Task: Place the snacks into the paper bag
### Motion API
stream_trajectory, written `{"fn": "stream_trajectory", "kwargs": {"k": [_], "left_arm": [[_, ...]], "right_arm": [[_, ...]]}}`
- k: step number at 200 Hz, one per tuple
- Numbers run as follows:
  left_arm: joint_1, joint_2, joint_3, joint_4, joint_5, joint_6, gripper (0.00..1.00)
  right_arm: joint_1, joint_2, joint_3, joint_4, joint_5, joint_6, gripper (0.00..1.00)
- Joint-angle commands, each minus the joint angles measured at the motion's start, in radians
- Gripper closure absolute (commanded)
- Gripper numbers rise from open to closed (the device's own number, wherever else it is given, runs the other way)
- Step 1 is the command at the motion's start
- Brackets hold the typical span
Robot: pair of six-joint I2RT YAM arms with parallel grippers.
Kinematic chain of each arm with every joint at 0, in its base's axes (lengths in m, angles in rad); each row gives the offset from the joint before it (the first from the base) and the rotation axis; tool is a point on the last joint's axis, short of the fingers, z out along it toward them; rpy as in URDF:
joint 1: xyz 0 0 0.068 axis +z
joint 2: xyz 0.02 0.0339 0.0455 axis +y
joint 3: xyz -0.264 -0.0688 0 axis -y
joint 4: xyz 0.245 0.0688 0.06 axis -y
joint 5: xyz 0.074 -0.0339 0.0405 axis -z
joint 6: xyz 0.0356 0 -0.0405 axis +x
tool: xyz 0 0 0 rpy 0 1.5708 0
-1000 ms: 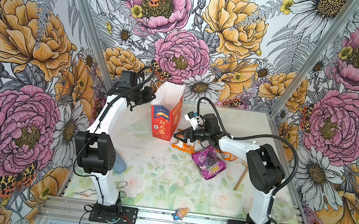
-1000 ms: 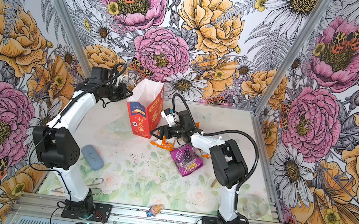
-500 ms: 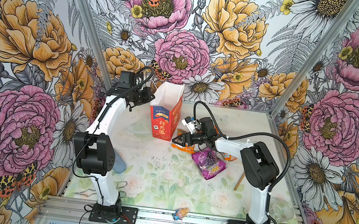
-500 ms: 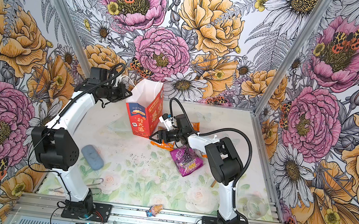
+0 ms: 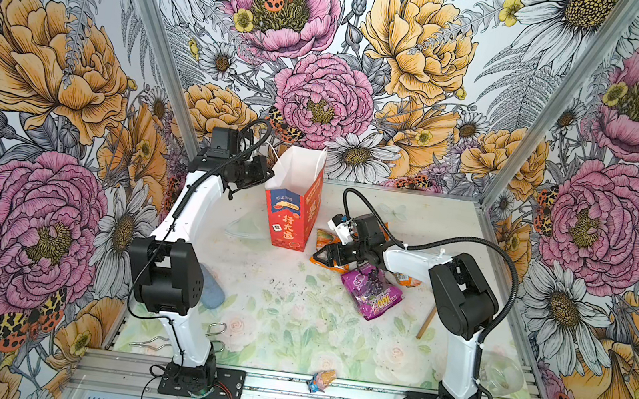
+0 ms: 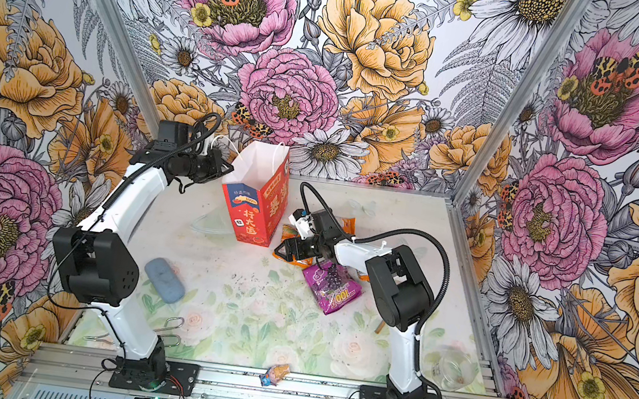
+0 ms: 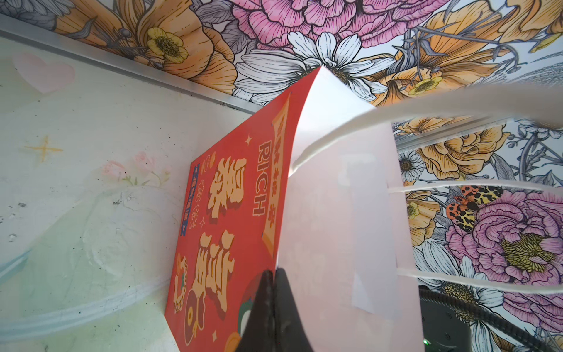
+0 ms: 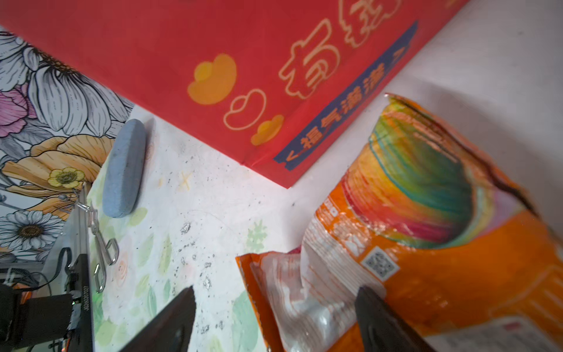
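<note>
The red paper bag point(image 5: 291, 222) point(image 6: 250, 216) stands upright at the back, mouth open. My left gripper point(image 7: 274, 272) point(image 5: 267, 172) is shut on the bag's rim point(image 7: 283, 183). My right gripper point(image 8: 275, 292) point(image 5: 321, 255) is open, low over the orange snacks just right of the bag. Its fingers straddle the edge of an orange packet with a silvery panel point(image 8: 304, 289). The same packet has a rainbow print point(image 8: 426, 198) point(image 5: 327, 237). The purple grape packet point(image 5: 372, 295) point(image 6: 333, 290) lies flat nearer the front. Another orange packet point(image 5: 408, 280) peeks out by the right arm.
A blue-grey oval pad point(image 5: 211, 293) point(image 8: 125, 170) lies by the left arm, with metal clips point(image 5: 217, 327) nearer the front. A small wrapped candy point(image 5: 321, 379) sits on the front rail. There is a wooden stick point(image 5: 425, 321) and a clear cup point(image 5: 500, 373) at the right.
My right gripper has moved lower onto the orange packets. The left gripper and the bag have not moved.
</note>
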Motion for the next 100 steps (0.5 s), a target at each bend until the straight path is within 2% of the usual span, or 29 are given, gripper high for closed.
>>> {"fn": "stream_trajectory", "kwargs": {"k": [1,100], "left_arm": [[0.009,-0.038,-0.018,0.001,0.028,-0.006,1.0],[0.012,-0.051,-0.033,0.001,0.044,-0.018,1.0]], "right_arm": [[-0.024,-0.001,-0.018,-0.088,0.162,-0.008,0.16],[-0.075,0.006,-0.018,-0.145,0.355,0.033,0.16]]}}
